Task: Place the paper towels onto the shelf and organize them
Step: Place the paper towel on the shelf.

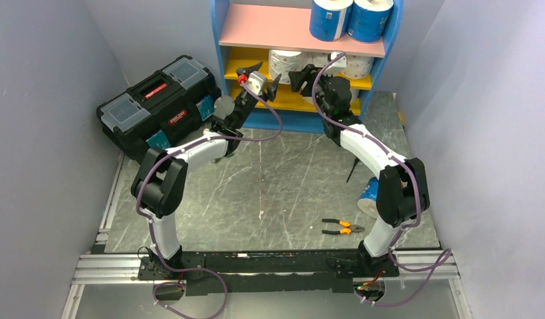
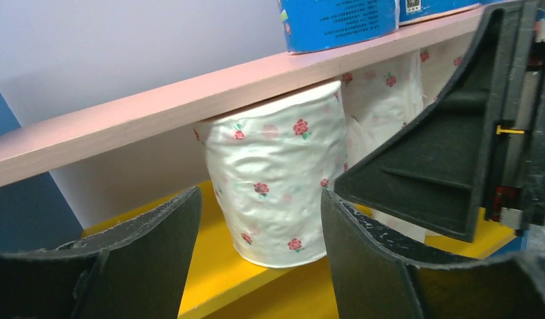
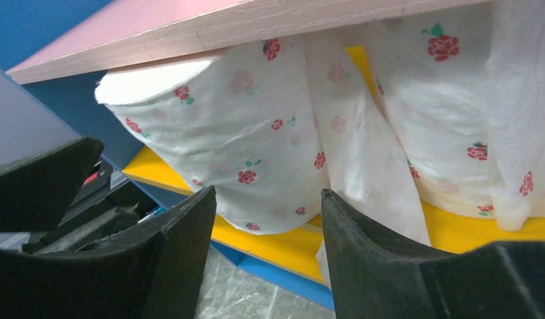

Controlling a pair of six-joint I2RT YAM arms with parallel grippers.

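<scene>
Left gripper [image 2: 260,196] with jaws apart, gripping nothing; just beyond it, a flowered roll [image 2: 273,179] upright on the yellow board [image 2: 210,282] of the shelf [image 1: 220,40], long axis vertical, top right under the pink board [image 2: 157,109]. Further right, right gripper [image 3: 268,193] likewise spread and empty, near a second flowered roll [image 3: 449,126], also upright, loose sheet [image 3: 369,166] hanging beside it. Two blue-wrapped rolls [image 1: 329,18] standing on the pink board

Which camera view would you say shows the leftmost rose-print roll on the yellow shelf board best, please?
The left wrist view: the rose-print roll stands nearly whole, centred. The right wrist view shows it skewed, base partly hidden. The top view gives most of it, but small, under the pink board.
</scene>
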